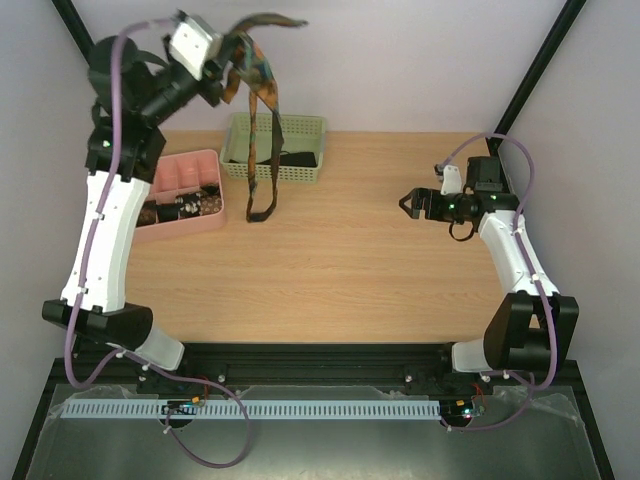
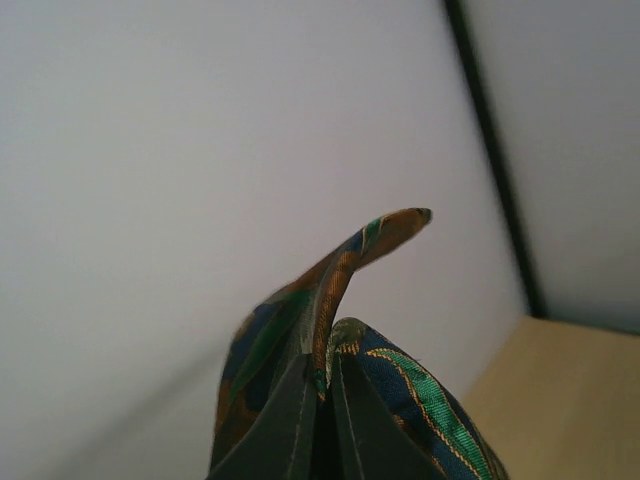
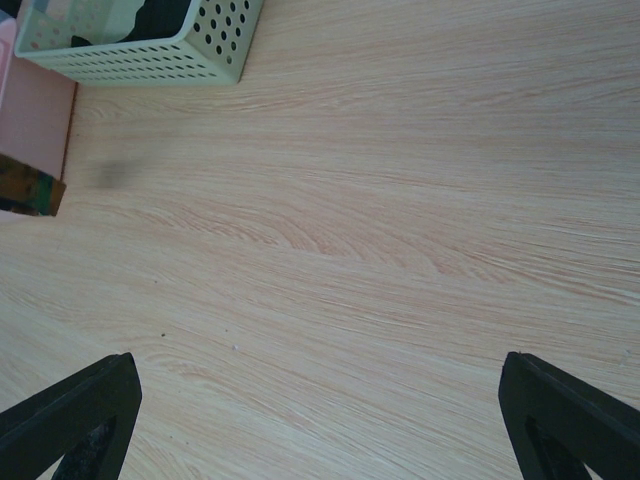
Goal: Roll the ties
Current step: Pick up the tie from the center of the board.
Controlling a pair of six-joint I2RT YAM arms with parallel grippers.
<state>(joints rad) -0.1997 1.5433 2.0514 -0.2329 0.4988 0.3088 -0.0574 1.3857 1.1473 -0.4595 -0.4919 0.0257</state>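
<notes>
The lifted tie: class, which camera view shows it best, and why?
Top external: the tie hangs at full length from the left fingers. Left wrist shows only the pinched fold close up; right wrist only what looks like its end, at the frame edge.

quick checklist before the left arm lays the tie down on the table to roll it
1. Left gripper shut on the tie: ok.
2. Tie hanging as one flat strip: not ok. It hangs doubled, and one end sticks up above the grip.
3. Tie's low end clear of the green basket: ok. It hangs in front of the basket.
4. Low end lifted off the table: cannot tell.
5. Right gripper open and empty: ok.
6. Bare wood between the arms to lay the tie on: ok.
</notes>
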